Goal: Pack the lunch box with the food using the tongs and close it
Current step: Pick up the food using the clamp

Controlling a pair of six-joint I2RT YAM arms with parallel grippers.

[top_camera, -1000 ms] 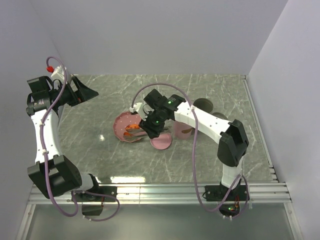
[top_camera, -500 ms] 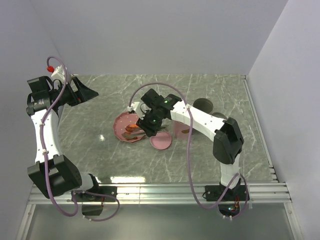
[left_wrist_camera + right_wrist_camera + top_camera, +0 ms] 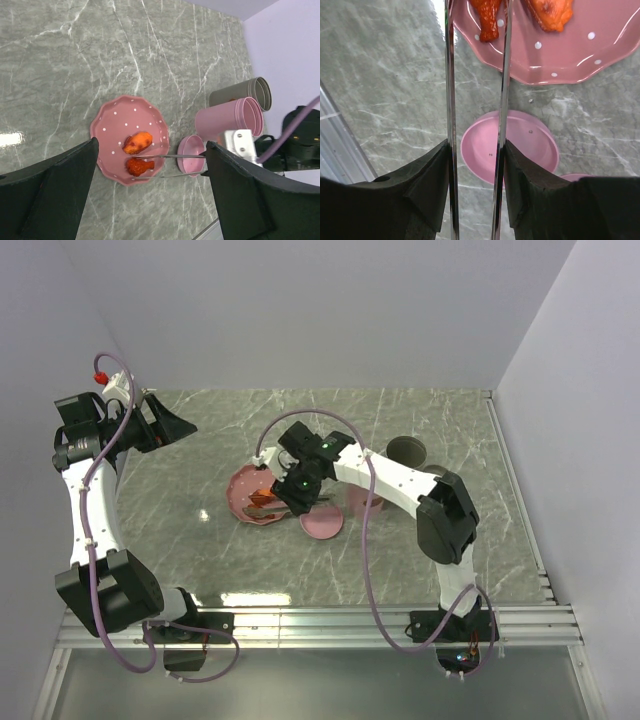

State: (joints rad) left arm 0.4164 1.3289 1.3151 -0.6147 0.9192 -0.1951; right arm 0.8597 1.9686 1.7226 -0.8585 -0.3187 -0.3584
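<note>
Closest to me on the grey-green marble table (image 3: 200,550), a small round pink lid (image 3: 535,140) lies flat, just short of the scalloped pink plate with white dots (image 3: 107,125). My right gripper (image 3: 477,147) hangs above that lid. It is clenched on the slim silver metal tongs (image 3: 506,80), with one finger pressing each arm from outside.

Compared with a second ago, the right arm has swung a little to the left, so the tongs now reach further over the plate. The plate, lid and left arm sit as before.

The tong tips straddle the redder drumstick-shaped food piece (image 3: 139,166); I cannot tell whether they touch it. The paler orange food piece (image 3: 137,142) lies just beside it on the plate.

Beyond the lid, the pink cylindrical container (image 3: 227,120) sits just beside a grey-green cylindrical container (image 3: 247,92). Far left, my left gripper (image 3: 151,145) is raised, with its jaws spread wide and released.
</note>
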